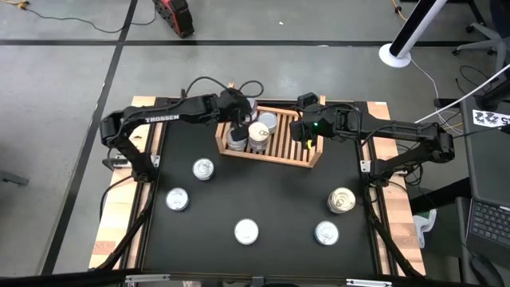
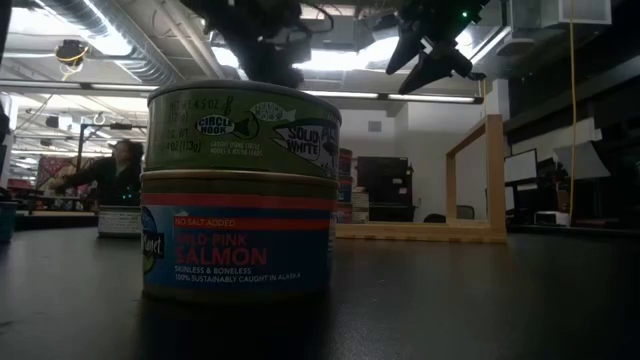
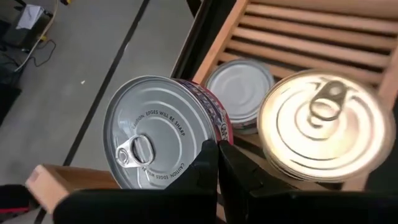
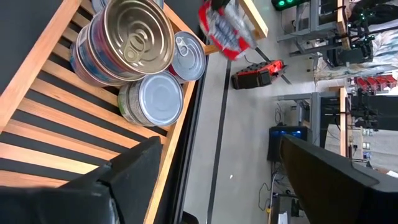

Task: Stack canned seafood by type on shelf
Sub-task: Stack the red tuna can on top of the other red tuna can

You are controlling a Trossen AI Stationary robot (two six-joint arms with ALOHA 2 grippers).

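Left gripper (image 3: 217,163), fingers closed, hovers over tins (image 1: 249,131) at the shelf's (image 1: 307,159) left end. Right gripper (image 1: 304,130), jaws wide and empty, hovers over the right end. Loose tins, at least two of them stacked, stand in 5 spots on the table in front of the shelf; the right gripper is nearer the 2 on its side.

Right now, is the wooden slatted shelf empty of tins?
No, several round silver-lidded tins sit inside the light wooden slatted shelf in the high view.

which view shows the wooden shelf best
The high view: the whole shelf shows from above, slats and all four side boards, with tins stacked at its left end. The right wrist view shows only the slats and part of the side boards; the left wrist view a corner; the low view just the edge and an upright frame, far off.
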